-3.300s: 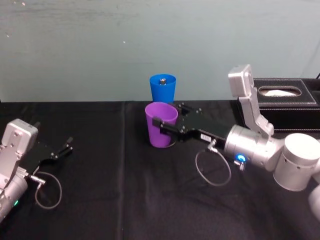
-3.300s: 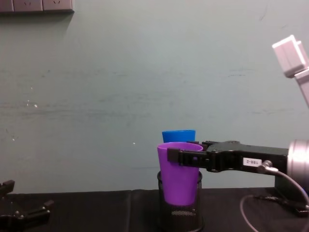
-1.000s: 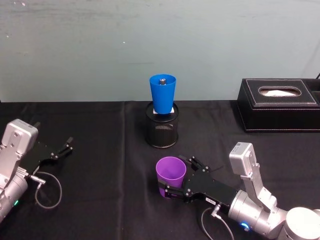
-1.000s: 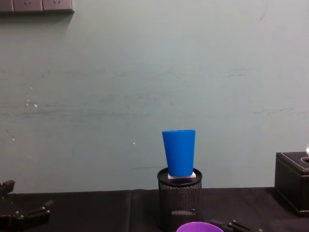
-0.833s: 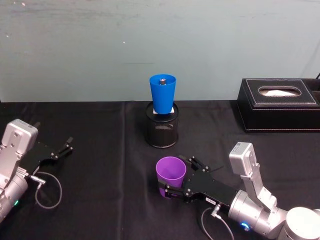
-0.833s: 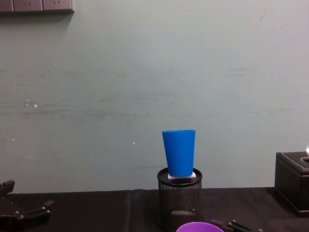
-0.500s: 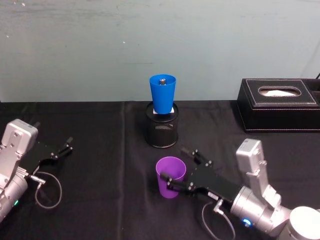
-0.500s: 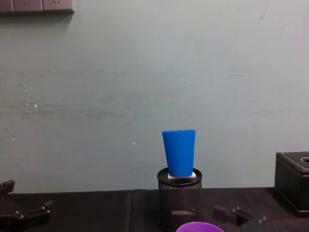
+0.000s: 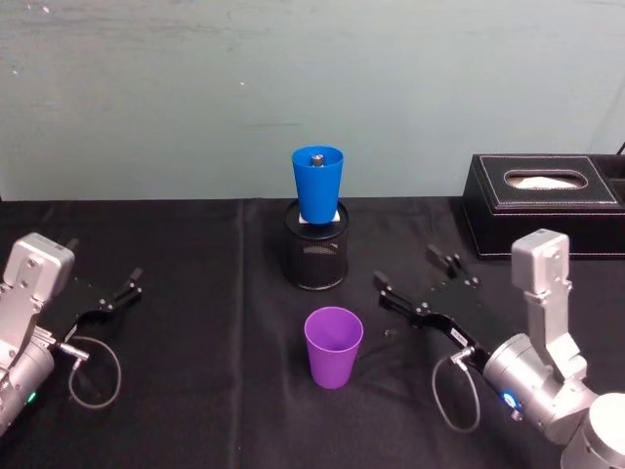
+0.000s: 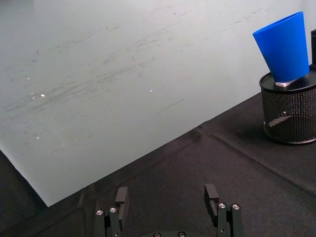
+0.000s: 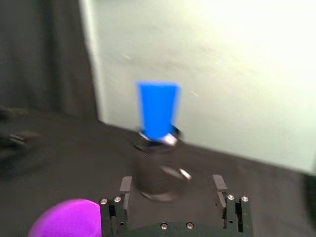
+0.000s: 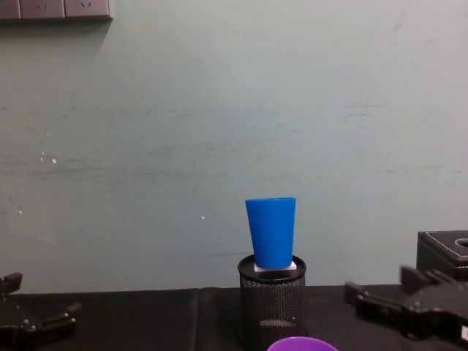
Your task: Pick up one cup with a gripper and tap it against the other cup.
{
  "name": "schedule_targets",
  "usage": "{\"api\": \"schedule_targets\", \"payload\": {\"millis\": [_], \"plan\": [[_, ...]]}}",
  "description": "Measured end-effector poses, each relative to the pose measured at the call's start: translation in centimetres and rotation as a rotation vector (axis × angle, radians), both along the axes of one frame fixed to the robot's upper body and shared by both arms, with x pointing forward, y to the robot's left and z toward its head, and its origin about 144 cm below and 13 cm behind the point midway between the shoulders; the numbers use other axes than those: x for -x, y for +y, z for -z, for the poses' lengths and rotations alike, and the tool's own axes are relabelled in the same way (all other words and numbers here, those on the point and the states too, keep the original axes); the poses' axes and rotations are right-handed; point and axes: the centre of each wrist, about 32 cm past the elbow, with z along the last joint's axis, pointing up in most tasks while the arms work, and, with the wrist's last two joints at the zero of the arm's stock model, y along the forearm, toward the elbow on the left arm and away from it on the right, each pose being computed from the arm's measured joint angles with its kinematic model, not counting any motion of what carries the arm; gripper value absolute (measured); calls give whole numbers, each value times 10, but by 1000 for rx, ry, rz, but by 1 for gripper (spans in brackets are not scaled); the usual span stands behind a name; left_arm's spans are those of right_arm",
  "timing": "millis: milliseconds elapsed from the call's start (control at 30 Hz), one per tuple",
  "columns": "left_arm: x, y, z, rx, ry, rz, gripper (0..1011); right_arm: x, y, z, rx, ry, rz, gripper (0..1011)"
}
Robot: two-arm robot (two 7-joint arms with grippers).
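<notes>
Head view: the purple cup (image 9: 333,346) stands upright and free on the black table (image 9: 195,391), in front of the black mesh holder (image 9: 315,257). The blue cup (image 9: 318,183) sits on top of that holder, with a small dark object visible inside it. The right gripper (image 9: 415,276) is spread open and empty, near the purple cup's right side but apart from it. The left gripper (image 9: 134,281) rests open at the table's left, well apart from both cups. A black tissue box (image 9: 543,202) stands at the far right.

Judged step: release and withdrawal — keep the fingers wide and back away level so the purple cup is not brushed over.

Left wrist view: open fingers (image 10: 121,197), nothing between them; blue cup and holder lie farther off.

Right wrist view: fingers parted, nothing held; the purple cup's rim lies beside one finger. Its interior appears empty.

Chest view: the blue cup stands upright above the holder, on a pale insert.
</notes>
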Motion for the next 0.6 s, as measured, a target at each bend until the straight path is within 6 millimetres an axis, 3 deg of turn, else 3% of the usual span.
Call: {"api": "schedule_targets", "payload": {"millis": [267,600], "plan": [[0,0,0,0,0,0,1000,-2,6,15,93,73,173,1002],[0,0,0,0,0,0,1000,-3,6,15,93,65,175,1002]]}}
